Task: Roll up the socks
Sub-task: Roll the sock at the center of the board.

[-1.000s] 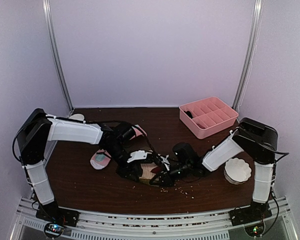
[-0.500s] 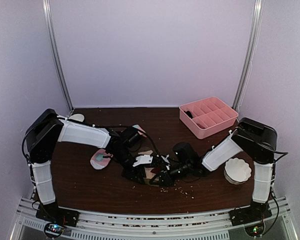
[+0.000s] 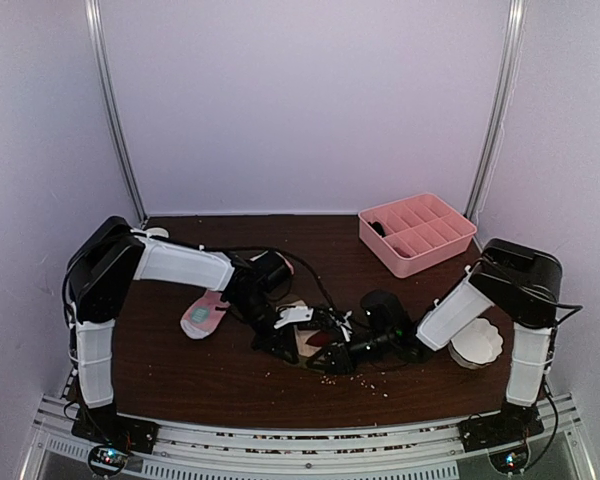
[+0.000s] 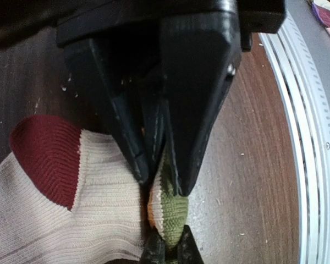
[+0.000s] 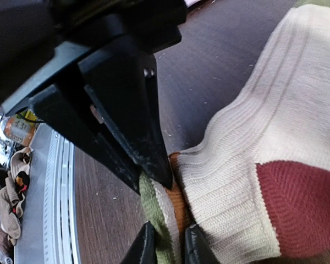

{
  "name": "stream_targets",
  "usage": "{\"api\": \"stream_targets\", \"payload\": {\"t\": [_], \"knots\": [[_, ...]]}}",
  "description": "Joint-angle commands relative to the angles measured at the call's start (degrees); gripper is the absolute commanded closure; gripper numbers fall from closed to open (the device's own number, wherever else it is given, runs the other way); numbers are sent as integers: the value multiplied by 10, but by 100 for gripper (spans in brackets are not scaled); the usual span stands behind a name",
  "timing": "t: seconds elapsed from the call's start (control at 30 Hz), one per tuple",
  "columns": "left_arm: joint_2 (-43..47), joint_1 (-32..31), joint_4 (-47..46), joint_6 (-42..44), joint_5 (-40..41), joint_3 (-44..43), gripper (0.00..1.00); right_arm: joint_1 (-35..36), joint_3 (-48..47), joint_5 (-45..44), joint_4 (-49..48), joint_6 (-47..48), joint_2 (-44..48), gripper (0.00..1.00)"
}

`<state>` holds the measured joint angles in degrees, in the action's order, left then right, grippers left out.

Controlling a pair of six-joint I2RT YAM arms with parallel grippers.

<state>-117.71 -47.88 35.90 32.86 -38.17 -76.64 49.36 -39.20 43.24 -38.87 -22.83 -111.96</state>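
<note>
2 grippers, 1 sock end: the left gripper and the right gripper meet over the beige sock, which lies on the table well apart from the pink tray, to the tray's left and on its arm-base side in the overhead view. The wrist cameras show the left gripper's fingers closed tight on the olive-and-orange tip of that sock, with the right gripper's fingertips opening at the fabric just beside them. The pink sock lies flat and untouched, farther from the tray again, past the left gripper.

The step in hand looks like the start of the roll — the end is pinched, but no turn of fabric shows yet. The next move probably calls for folding that tip over onto the ribbed body and winding it along. 1 gripper would hold the coil while the other re-grips, since soft knit tends to spring open.

The overhead view hides most of the beige sock under the grippers. From the left wrist, the olive tip seems to point away from the tray, toward the rail at the table's edge. The ribbed body and maroon heel run back from it — so the long axis likely runs from rail side to tray side.
</note>
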Motion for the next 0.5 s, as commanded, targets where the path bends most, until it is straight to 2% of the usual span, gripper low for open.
{"api": "stream_targets", "payload": {"t": [0.0, 0.33, 0.37, 0.4, 0.47], "knots": [[-40, 23, 43, -34, 51, -20, 100, 1, 70, -72, 13, -13, -6, 76], [-81, 43, 121, -59, 18, -57, 100, 12, 156, -138, -93, -16, 47, 63], [-89, 43, 136, -58, 12, -65, 100, 13, 164, -148, -99, -14, 55, 58], [-95, 44, 148, -56, 7, -71, 100, 15, 170, -157, -104, -12, 65, 4], [-98, 44, 159, -46, 6, -74, 100, 23, 182, -194, -98, 1, 91, 0]]}}
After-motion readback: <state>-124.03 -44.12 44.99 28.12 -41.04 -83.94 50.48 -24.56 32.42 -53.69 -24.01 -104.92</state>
